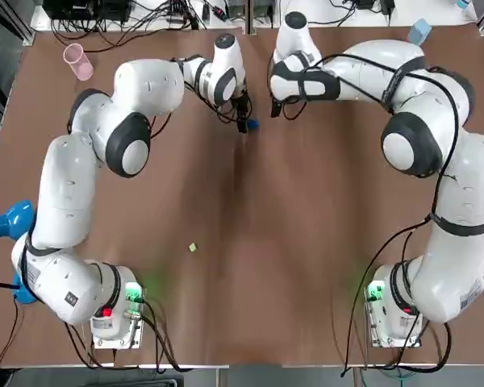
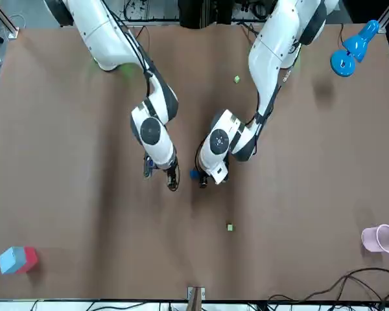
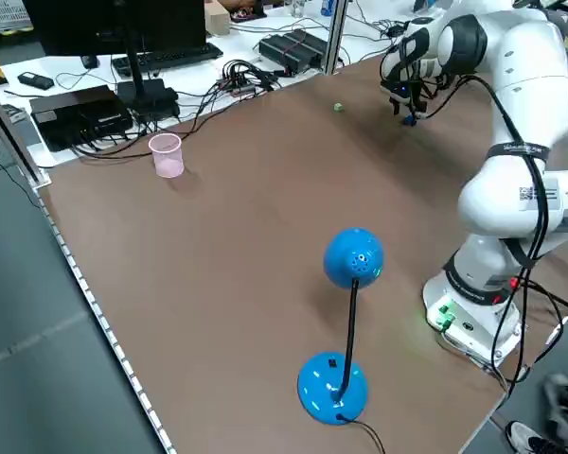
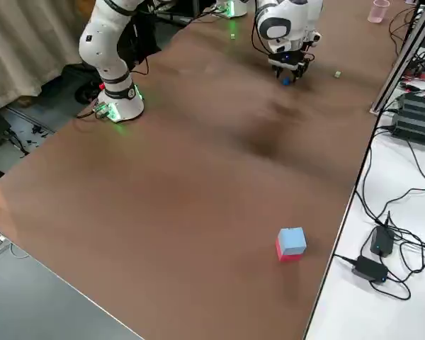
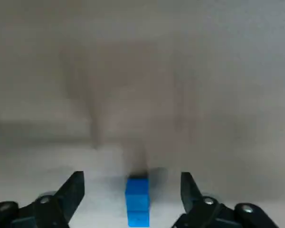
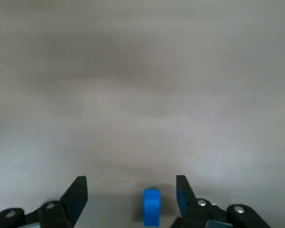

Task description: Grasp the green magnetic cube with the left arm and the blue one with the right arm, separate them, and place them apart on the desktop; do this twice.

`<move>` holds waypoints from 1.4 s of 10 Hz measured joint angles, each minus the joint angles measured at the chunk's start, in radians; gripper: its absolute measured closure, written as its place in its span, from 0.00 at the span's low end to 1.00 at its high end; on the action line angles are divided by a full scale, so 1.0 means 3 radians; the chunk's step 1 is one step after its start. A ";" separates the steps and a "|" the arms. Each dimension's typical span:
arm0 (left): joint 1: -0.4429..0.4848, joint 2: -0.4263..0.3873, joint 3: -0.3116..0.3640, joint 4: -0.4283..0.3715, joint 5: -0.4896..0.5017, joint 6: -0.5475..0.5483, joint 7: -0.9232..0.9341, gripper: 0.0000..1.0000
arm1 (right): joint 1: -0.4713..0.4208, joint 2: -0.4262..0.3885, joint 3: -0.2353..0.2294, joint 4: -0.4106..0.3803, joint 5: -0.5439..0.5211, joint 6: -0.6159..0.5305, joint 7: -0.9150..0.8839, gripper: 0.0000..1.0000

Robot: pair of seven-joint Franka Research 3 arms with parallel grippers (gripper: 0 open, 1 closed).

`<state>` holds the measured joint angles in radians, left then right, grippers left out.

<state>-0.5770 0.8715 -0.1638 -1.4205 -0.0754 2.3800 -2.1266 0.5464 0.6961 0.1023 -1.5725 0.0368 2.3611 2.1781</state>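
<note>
Blue cube (image 5: pixel 137 199) sits between left claw (image 5: pixel 131 176) and right claw (image 6: pixel 130 179), both released; I'd centre the right before clenching.

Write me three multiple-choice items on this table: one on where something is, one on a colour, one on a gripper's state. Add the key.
1. Where does the pink cup stand?
A. Between the two grippers
B. Near the far corner of the table, on the robot's left
C. By the right arm's base

2. What colour is the cube between the fingers of the left gripper?
A. Green
B. Red
C. Blue

3. How do the left gripper's fingers stand?
A. Open, clear of the cube
B. Shut on the cube
C. Shut on nothing

Key: 1 B, the top view has the pink cup far from the bases, on the left arm's side. 2 C, the cube shows blue in the left wrist view. 3 A, there is a gap on each side of the cube.
</note>
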 joint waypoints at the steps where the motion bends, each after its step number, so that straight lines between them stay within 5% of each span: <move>1: -0.0021 0.0007 0.0019 0.0000 0.0000 0.0080 0.0000 0.16 | 0.0021 0.0030 0.0009 0.0000 0.0000 0.0061 0.0039 0.16; 11: -0.0201 0.0101 0.0165 0.0022 0.0000 0.0255 -0.0002 0.32 | 0.0130 0.0260 0.0089 0.0017 0.0015 0.0390 0.0393 0.16; 14: -0.0240 0.0096 0.0161 0.0022 -0.0001 0.0235 -0.0002 0.58 | 0.0130 0.0346 0.0089 0.0035 0.0015 0.0401 0.0432 0.16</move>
<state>-0.6491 0.9003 -0.1154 -1.4138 -0.0757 2.4506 -2.1274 0.5854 0.7999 0.1291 -1.5620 0.0413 2.4814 2.3077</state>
